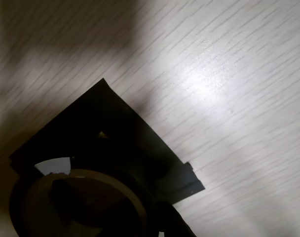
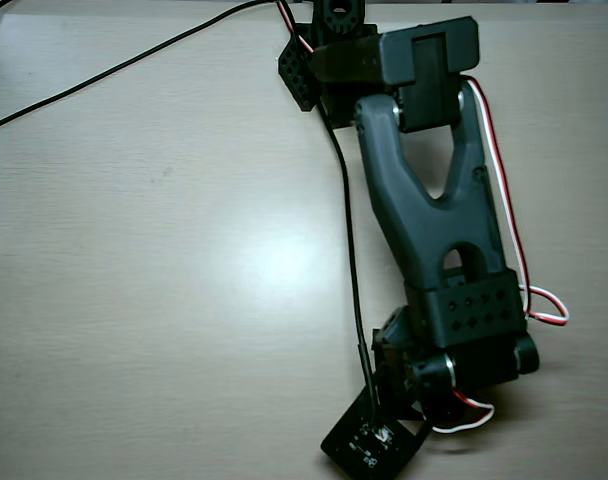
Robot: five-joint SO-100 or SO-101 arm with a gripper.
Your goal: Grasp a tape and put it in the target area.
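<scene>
In the wrist view the tape fills the bottom left corner, a dark ring with a pale inner core and a white mark on its edge. My gripper is shut on it: a dark finger sits inside the ring's hole and another shows at its outer edge. The roll rests on the black target area on the pale wood-grain table. The target area is out of view in the overhead view. In the overhead view the gripper and the tape are hidden under my arm.
In the overhead view my arm reaches from its base at the top edge to the bottom edge. The black camera board sits at its tip. A black cable runs across the table's top left.
</scene>
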